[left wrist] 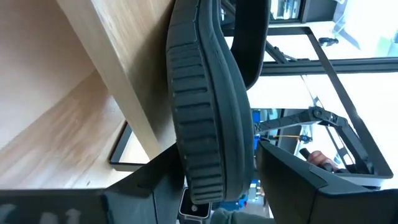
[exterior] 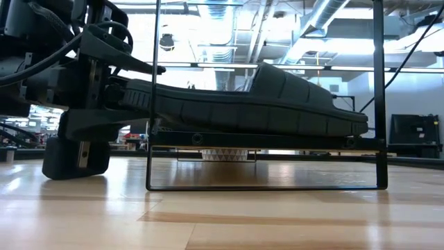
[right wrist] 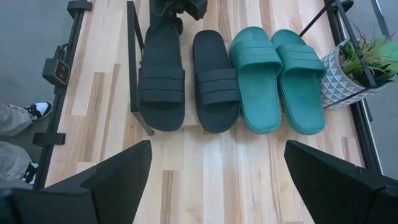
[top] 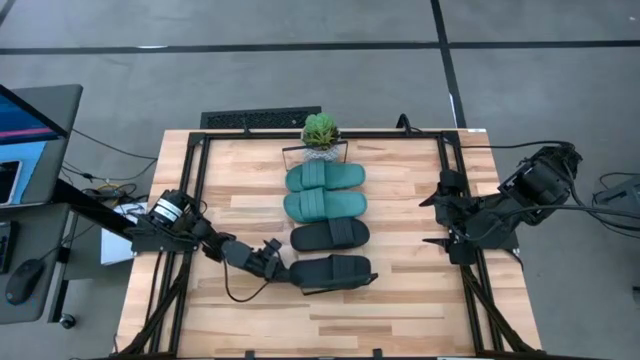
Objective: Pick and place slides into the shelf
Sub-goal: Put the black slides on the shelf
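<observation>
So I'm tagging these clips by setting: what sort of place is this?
Probably a robotics lab or workshop: exposed ceiling ducts and strip lights overhead, a monitor on a side desk, and a framed wooden table on grey floor.

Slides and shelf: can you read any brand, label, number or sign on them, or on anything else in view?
No readable text anywhere.
Black slides and teal slides: ridged straps, no brand or size mark visible.
Shelf: bare wood and wire frame, no label.
Plant pot: triangle pattern only, no words.
Monitor beside the table: lit screen, content too small to read.
</observation>
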`<state>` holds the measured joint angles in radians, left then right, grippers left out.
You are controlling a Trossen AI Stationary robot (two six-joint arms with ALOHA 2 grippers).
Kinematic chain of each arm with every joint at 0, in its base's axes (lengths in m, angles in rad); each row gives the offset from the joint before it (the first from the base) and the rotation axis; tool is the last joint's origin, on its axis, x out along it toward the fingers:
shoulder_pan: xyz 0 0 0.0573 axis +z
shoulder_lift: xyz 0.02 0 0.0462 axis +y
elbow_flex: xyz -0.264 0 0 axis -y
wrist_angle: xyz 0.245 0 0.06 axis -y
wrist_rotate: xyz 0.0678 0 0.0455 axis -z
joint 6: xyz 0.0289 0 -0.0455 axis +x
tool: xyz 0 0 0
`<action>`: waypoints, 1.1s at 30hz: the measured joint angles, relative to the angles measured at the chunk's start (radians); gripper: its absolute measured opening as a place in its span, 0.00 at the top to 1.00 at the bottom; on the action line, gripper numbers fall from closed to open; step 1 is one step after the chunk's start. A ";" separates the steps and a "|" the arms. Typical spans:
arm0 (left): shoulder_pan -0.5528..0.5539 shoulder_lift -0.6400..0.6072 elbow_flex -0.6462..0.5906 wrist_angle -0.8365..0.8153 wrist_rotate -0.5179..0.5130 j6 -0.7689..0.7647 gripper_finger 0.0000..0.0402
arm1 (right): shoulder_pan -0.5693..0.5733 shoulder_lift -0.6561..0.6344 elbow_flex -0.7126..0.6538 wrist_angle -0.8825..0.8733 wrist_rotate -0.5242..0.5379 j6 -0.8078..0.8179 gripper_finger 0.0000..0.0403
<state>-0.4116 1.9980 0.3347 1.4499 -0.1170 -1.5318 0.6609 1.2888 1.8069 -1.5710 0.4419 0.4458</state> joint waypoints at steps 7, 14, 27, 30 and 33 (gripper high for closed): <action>0.007 0.000 -0.025 0.027 0.005 0.000 0.54 | 0.000 0.000 0.000 0.000 0.000 0.000 0.11; 0.009 0.000 -0.029 0.033 0.057 0.018 0.54 | 0.000 0.000 0.000 0.000 0.000 0.000 0.11; 0.009 0.000 -0.029 0.034 0.079 0.040 0.54 | 0.000 0.000 0.000 0.000 0.000 0.000 0.11; 0.010 0.000 -0.029 0.034 0.078 0.045 0.54 | 0.000 0.000 0.000 0.000 0.000 0.000 0.11; 0.017 0.000 -0.029 0.035 0.078 0.049 0.54 | 0.000 0.000 0.000 0.000 0.000 0.000 0.11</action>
<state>-0.3950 1.9980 0.3054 1.4845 -0.0388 -1.4830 0.6609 1.2888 1.8069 -1.5711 0.4416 0.4459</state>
